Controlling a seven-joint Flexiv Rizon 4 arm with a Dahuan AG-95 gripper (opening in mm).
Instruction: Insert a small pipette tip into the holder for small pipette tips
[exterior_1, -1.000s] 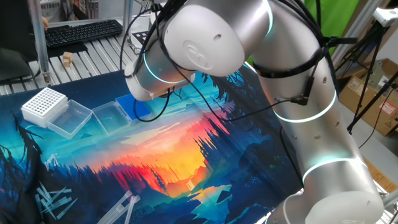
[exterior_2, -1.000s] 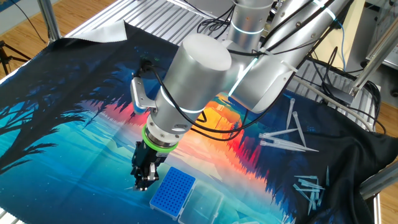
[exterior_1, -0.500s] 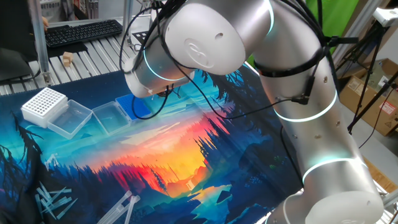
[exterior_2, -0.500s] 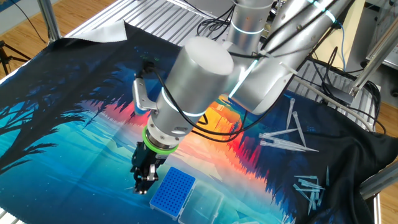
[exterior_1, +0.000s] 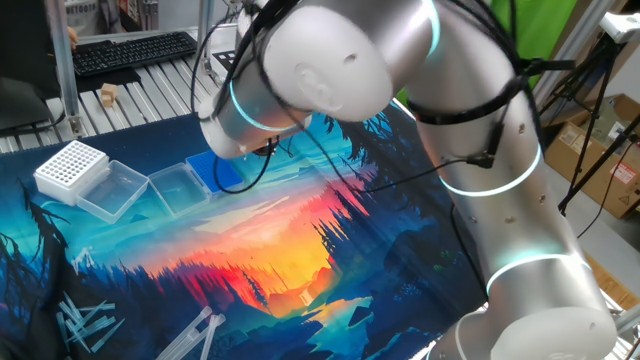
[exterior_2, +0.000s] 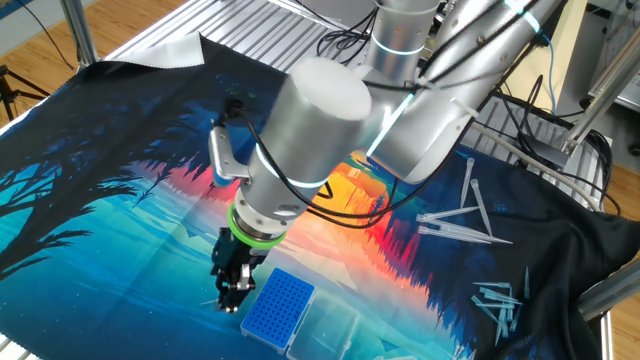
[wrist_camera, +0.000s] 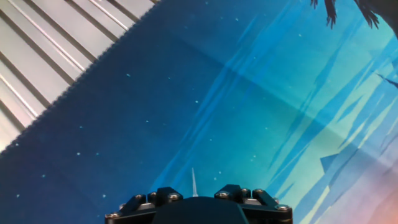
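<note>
The holder for small pipette tips (exterior_2: 272, 308) is a bright-blue rack with a grid of tiny holes, and its clear lid (exterior_2: 330, 332) lies open beside it. It shows in both fixed views, in one partly behind a cable. My gripper (exterior_2: 228, 300) points down just left of the rack, its tips low over the mat. In the hand view a slim pale small pipette tip (wrist_camera: 193, 180) sticks out from the middle of the gripper (wrist_camera: 194, 198), over bare blue mat. The jaws are shut on it. The rack is out of the hand view.
A larger white perforated rack (exterior_1: 72, 167) with a clear lid (exterior_1: 112, 190) stands left of the blue one. Longer clear tips lie loose on the mat (exterior_2: 465, 220) and in a pile (exterior_2: 500, 300). The mat's edge and metal slats (wrist_camera: 56, 56) are near.
The arm's wrist has shifted very slightly. The gripper stays beside the blue rack's left side with the tip still in it.
</note>
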